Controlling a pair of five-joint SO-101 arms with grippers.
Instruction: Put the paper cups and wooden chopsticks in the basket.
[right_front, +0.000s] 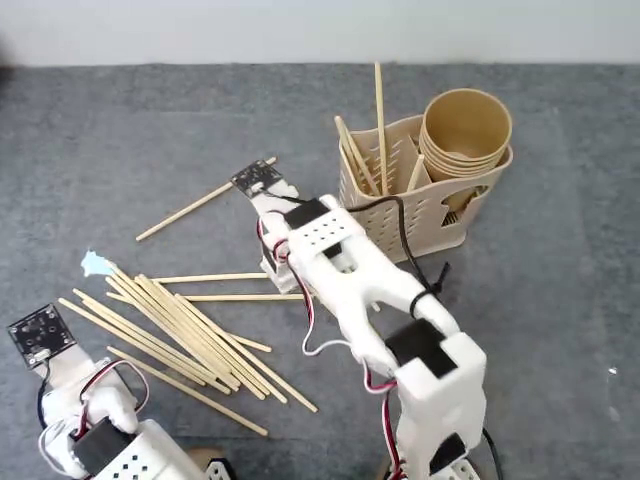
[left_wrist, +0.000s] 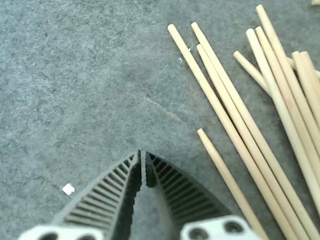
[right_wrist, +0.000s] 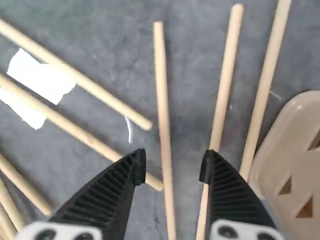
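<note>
Slippage worries me: my right claw (right_wrist: 173, 162) is part open and empty astride one thin pale wooden chopstick (right_wrist: 161, 90) lying flat on the grey felt mat (right_wrist: 200, 30) beside the beige slotted plastic basket (right_wrist: 292, 145), and, tips perhaps riding too high, closing could roll it away.

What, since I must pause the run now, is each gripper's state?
Left gripper: shut, holding nothing.
Right gripper: open, holding nothing; a wooden chopstick lies on the table under its gap.
</note>
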